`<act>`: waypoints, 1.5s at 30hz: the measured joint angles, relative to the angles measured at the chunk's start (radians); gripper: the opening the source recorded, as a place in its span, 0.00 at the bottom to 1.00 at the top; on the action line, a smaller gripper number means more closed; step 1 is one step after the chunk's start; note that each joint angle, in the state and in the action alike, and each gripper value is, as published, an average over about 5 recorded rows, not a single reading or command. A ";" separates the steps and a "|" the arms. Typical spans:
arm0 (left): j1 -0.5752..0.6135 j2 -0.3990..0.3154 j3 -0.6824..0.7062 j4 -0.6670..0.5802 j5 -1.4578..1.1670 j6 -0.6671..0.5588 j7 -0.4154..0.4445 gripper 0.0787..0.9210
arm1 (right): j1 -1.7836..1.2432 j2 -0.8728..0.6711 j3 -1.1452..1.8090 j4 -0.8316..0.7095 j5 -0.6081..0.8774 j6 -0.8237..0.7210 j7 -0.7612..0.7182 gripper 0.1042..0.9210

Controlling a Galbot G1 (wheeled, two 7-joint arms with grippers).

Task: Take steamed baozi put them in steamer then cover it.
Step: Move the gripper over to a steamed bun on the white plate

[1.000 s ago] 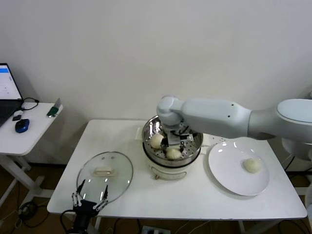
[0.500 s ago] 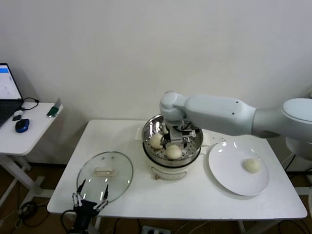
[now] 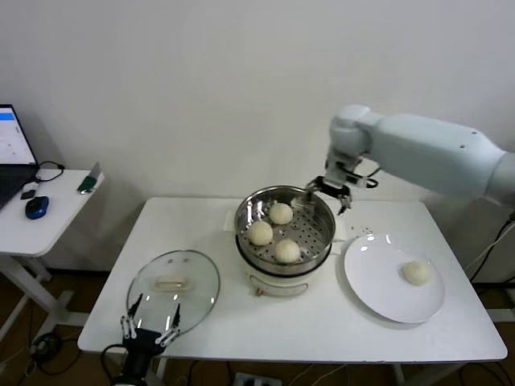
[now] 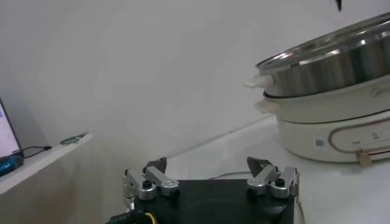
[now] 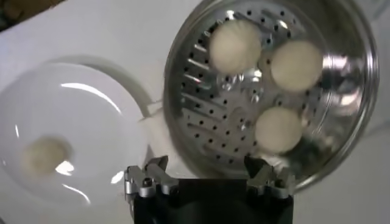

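Bun left on the plate, right claw nearest.

Right claw (image 3: 328,190) hangs wide and empty above the far rim of the steamer (image 3: 322,241), where three baozi (image 3: 279,213) already sit. The last baozi (image 3: 416,273) lies on the white plate (image 3: 378,297) (round, so no long axis to match), nearer the robot and to its right of the claw. Left claw (image 3: 148,327), also wide, waits at the tabletop's (image 3: 322,326) near edge by the cover (image 3: 173,286); the bun is likely the right arm's.
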 measured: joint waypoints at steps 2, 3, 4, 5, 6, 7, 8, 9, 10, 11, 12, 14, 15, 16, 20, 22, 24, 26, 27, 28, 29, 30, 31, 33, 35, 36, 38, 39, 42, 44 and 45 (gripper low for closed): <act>0.000 0.000 0.001 0.001 0.000 -0.001 0.000 0.88 | -0.003 -0.049 -0.010 -0.006 0.036 -0.055 0.007 0.88; 0.000 0.000 0.002 0.002 0.000 -0.001 0.000 0.88 | -0.008 -0.074 -0.011 -0.010 0.051 -0.081 0.009 0.88; -0.001 0.000 0.002 0.002 0.000 0.000 0.000 0.88 | -0.017 -0.098 -0.011 -0.015 0.061 -0.104 0.010 0.88; -0.002 0.000 0.003 0.002 0.001 0.000 0.000 0.88 | -0.029 -0.121 -0.007 -0.021 0.069 -0.125 0.010 0.88; -0.003 0.000 0.003 0.002 0.001 0.001 0.000 0.88 | -0.045 -0.144 0.001 -0.028 0.073 -0.143 0.009 0.88; -0.004 0.000 0.004 0.002 0.002 0.003 0.000 0.88 | -0.064 -0.164 0.011 -0.036 0.074 -0.158 0.008 0.88; -0.005 0.000 0.006 0.001 0.003 0.005 0.001 0.88 | -0.086 -0.182 0.025 -0.046 0.072 -0.172 0.005 0.88; -0.007 0.000 0.007 -0.001 0.003 0.007 0.001 0.88 | -0.110 -0.198 0.042 -0.058 0.068 -0.184 0.002 0.88; -0.008 0.000 0.009 -0.004 0.004 0.010 0.001 0.88 | -0.135 -0.212 0.061 -0.070 0.063 -0.194 -0.002 0.88; -0.009 0.000 0.011 -0.007 0.005 0.013 0.001 0.88 | -0.162 -0.225 0.083 -0.084 0.055 -0.203 -0.005 0.88; -0.011 0.000 0.012 -0.010 0.006 0.015 0.001 0.88 | -0.190 -0.236 0.106 -0.099 0.046 -0.211 -0.008 0.88; -0.014 -0.001 0.014 -0.015 0.009 0.021 0.001 0.88 | -0.247 -0.252 0.155 -0.129 0.025 -0.223 -0.013 0.88; -0.015 -0.001 0.014 -0.016 0.010 0.023 0.001 0.88 | -0.277 -0.259 0.181 -0.145 0.012 -0.227 -0.015 0.88; -0.016 -0.002 0.014 -0.016 0.011 0.025 0.001 0.88 | -0.306 -0.264 0.207 -0.160 -0.001 -0.231 -0.016 0.88; -0.016 -0.005 0.014 -0.017 0.014 0.031 0.001 0.88 | -0.416 -0.273 0.310 -0.221 -0.062 -0.241 -0.019 0.88; -0.016 -0.006 0.013 -0.017 0.016 0.034 0.001 0.88 | -0.463 -0.275 0.354 -0.248 -0.090 -0.246 -0.020 0.88; -0.016 -0.008 0.012 -0.017 0.018 0.036 0.001 0.88 | -0.506 -0.275 0.396 -0.272 -0.116 -0.249 -0.020 0.88; -0.017 -0.011 0.012 -0.016 0.020 0.037 0.001 0.88 | -0.543 -0.273 0.433 -0.293 -0.138 -0.251 -0.019 0.88; -0.017 -0.012 0.012 -0.016 0.021 0.038 0.001 0.88 | -0.560 -0.272 0.451 -0.304 -0.148 -0.252 -0.019 0.88; -0.018 -0.013 0.012 -0.015 0.022 0.038 0.000 0.88 | -0.575 -0.270 0.467 -0.314 -0.157 -0.253 -0.017 0.88; -0.018 -0.014 0.013 -0.015 0.023 0.038 0.000 0.88 | -0.588 -0.268 0.483 -0.324 -0.165 -0.254 -0.016 0.88; -0.018 -0.014 0.013 -0.014 0.024 0.039 0.000 0.88 | -0.601 -0.265 0.498 -0.334 -0.173 -0.255 -0.014 0.88; -0.018 -0.014 0.013 -0.014 0.025 0.039 0.000 0.88 | -0.612 -0.262 0.512 -0.343 -0.180 -0.256 -0.013 0.88; -0.017 -0.015 0.013 -0.014 0.025 0.039 0.000 0.88 | -0.631 -0.256 0.536 -0.360 -0.193 -0.258 -0.011 0.88; -0.017 -0.015 0.013 -0.014 0.026 0.039 0.000 0.88 | -0.648 -0.249 0.559 -0.376 -0.204 -0.259 -0.007 0.88; -0.016 -0.015 0.012 -0.014 0.026 0.039 0.000 0.88 | -0.655 -0.245 0.569 -0.383 -0.209 -0.259 -0.006 0.88; -0.015 -0.015 0.012 -0.014 0.026 0.039 0.000 0.88 | -0.668 -0.237 0.588 -0.397 -0.218 -0.260 -0.003 0.88; -0.015 -0.015 0.012 -0.014 0.026 0.039 0.000 0.88 | -0.673 -0.233 0.596 -0.404 -0.223 -0.260 -0.002 0.88; -0.014 -0.015 0.012 -0.014 0.027 0.039 0.000 0.88 | -0.687 -0.219 0.618 -0.422 -0.235 -0.262 0.000 0.88; -0.014 -0.015 0.012 -0.014 0.028 0.039 0.000 0.88 | -0.696 -0.209 0.630 -0.433 -0.242 -0.263 0.001 0.88; -0.014 -0.015 0.012 -0.014 0.029 0.039 0.000 0.88 | -0.700 -0.204 0.634 -0.438 -0.245 -0.263 0.001 0.88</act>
